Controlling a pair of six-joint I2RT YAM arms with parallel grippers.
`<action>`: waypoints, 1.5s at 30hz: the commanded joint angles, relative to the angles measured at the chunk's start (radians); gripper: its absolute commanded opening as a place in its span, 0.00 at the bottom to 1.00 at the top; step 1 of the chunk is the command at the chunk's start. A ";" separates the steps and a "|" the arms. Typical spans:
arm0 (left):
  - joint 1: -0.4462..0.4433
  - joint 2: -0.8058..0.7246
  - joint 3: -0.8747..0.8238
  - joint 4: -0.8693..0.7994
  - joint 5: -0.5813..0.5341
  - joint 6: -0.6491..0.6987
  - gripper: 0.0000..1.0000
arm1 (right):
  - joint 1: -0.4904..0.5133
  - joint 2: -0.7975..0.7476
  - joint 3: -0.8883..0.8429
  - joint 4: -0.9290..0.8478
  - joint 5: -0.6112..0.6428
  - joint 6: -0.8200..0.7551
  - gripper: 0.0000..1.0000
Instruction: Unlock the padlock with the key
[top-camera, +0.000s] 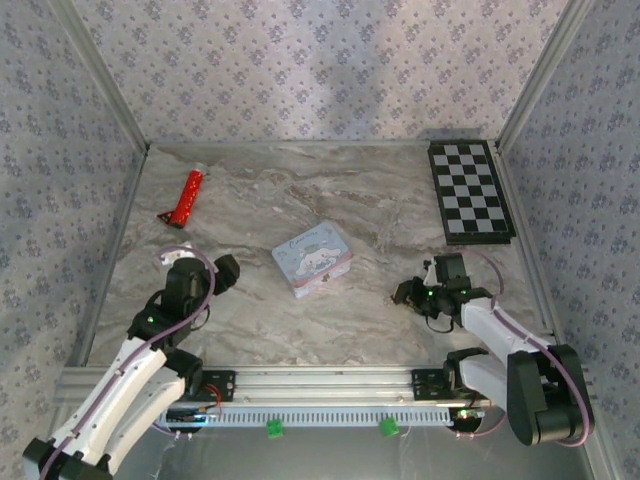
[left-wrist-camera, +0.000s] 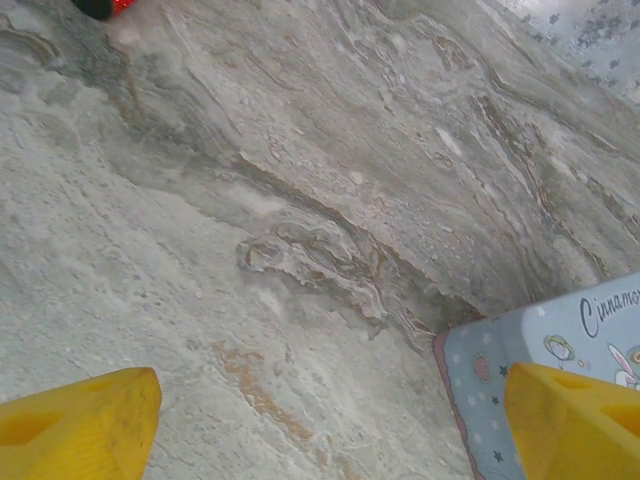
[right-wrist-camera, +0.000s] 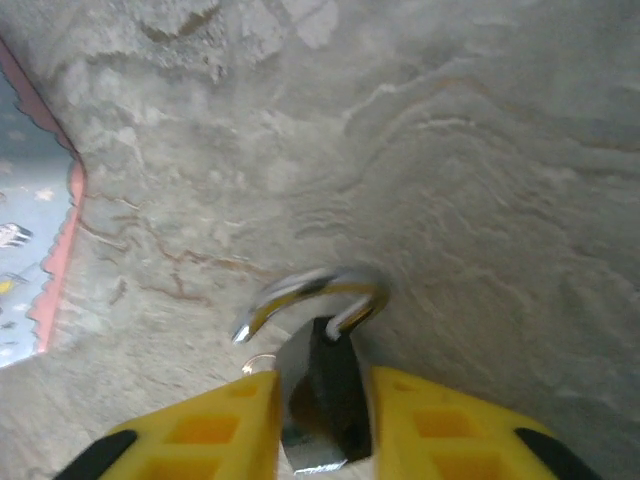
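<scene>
Right gripper (right-wrist-camera: 322, 388): the yellow fingers (right-wrist-camera: 215, 430) stand close against both sides of the padlock (right-wrist-camera: 335, 350). Whether they pinch it or just flank it, cannot tell. The padlock is dark-bodied and upright between the tips. Its silver shackle (right-wrist-camera: 320, 285) is swung open, with one end free above the table. From above, this gripper (top-camera: 415, 292) sits low at front right.

Left gripper (left-wrist-camera: 330, 400): fingers spread wide, bare table between them. A corner of the tin (left-wrist-camera: 560, 330) lies just beside one tip. From above, this gripper (top-camera: 222, 270) is at front left.

Surface: grey-brown marbled table (top-camera: 350, 190), matte.
- The pastel tin (top-camera: 312, 259) is near the middle, between the two grippers and apart from both.
- The red tube (top-camera: 186, 198) lies slantwise toward the back left, well apart from the rest.
- The checkered board (top-camera: 470, 190) is in the back right corner, near the right edge.

Room: floral-print walls (top-camera: 320, 60) on three sides, with metal posts at the back corners. A metal rail (top-camera: 320, 382) runs along the near edge.

Open ground:
- a broad bare stretch from the tin to the back wall
- a clear lane between the tin and the right gripper
</scene>
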 joint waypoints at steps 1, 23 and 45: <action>0.009 -0.014 0.009 -0.021 -0.041 0.048 0.89 | -0.009 -0.020 0.020 -0.071 0.052 -0.008 0.34; 0.093 0.272 0.014 0.422 -0.455 0.446 1.00 | -0.107 -0.151 0.198 -0.051 0.753 -0.332 0.86; 0.375 1.004 -0.181 1.590 0.113 0.767 1.00 | -0.076 0.317 0.091 0.829 0.549 -0.830 0.89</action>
